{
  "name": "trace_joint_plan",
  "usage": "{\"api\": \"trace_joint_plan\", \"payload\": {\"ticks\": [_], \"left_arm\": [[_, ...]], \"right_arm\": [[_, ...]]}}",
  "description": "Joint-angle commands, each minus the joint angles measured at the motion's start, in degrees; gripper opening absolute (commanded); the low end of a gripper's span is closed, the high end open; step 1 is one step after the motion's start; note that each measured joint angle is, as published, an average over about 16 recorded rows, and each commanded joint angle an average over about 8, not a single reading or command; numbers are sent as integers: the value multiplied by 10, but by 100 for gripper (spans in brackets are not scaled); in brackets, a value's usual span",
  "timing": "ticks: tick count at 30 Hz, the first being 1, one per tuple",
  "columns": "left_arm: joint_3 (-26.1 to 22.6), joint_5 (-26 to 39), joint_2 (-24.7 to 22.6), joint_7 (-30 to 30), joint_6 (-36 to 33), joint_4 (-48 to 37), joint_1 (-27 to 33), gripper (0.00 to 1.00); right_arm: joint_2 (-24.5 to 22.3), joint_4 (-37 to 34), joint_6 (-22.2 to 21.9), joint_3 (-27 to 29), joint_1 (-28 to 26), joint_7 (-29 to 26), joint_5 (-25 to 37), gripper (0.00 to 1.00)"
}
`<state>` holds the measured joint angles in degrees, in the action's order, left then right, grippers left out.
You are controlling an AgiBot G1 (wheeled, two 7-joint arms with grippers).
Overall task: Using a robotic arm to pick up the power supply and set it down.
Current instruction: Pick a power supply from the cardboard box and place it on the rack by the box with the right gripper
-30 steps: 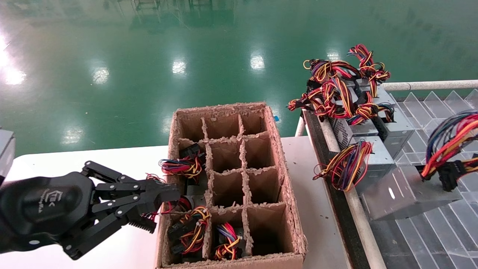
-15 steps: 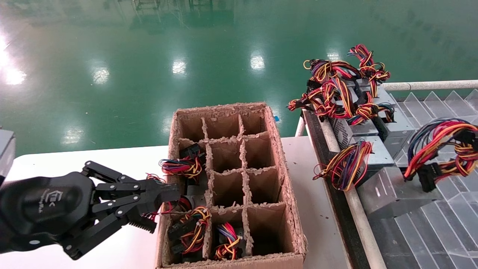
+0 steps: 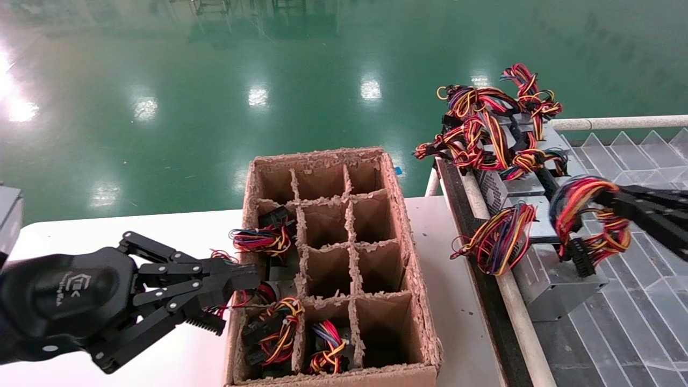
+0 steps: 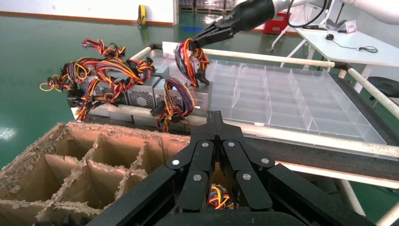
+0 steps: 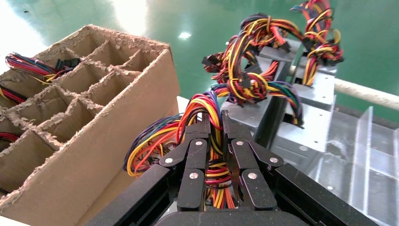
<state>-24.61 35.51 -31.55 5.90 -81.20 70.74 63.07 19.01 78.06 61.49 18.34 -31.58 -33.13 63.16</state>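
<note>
My right gripper [image 3: 610, 198] reaches in from the right, shut on the power supply's looped bundle of red, orange, blue and purple wires [image 3: 586, 215]. In the right wrist view the wires [image 5: 207, 106] run between its closed jaws [image 5: 214, 123]. The grey metal power supply [image 3: 553, 274] hangs tilted below the bundle at the clear tray's left edge; I cannot tell whether it touches the tray. The left wrist view shows the right gripper [image 4: 200, 38] and the bundle [image 4: 190, 61] far off. My left gripper [image 3: 244, 279] is shut and empty beside the cardboard box.
A divided cardboard box [image 3: 414, 269] stands on the white table [image 3: 134, 231], with wired units in its left and front cells. Other grey power supplies [image 3: 516, 185] with red-yellow-black wires crowd the far-left end of the clear partitioned tray [image 3: 634, 322].
The right gripper has carried the power supply leftward and lower, toward the other grey boxes at the tray's left edge. The left gripper has not moved.
</note>
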Motion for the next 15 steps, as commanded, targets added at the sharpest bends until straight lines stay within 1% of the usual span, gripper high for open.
{"api": "trace_joint_plan", "payload": {"ticks": [1, 2, 3, 8, 15], "left_arm": [[0, 0, 0, 0, 0, 0, 0, 0], [0, 0, 0, 0, 0, 0, 0, 0], [0, 0, 0, 0, 0, 0, 0, 0], [0, 0, 0, 0, 0, 0, 0, 0], [0, 0, 0, 0, 0, 0, 0, 0]], "right_arm": [[1, 0, -4, -30, -21, -1, 1, 81], [1, -1, -5, -41, -31, -4, 4, 93], [0, -1, -6, -50, -39, -7, 7, 100], [-8, -2, -7, -83, -71, -24, 21, 100], [-20, -2, 0, -101, -90, -40, 30, 100]]}}
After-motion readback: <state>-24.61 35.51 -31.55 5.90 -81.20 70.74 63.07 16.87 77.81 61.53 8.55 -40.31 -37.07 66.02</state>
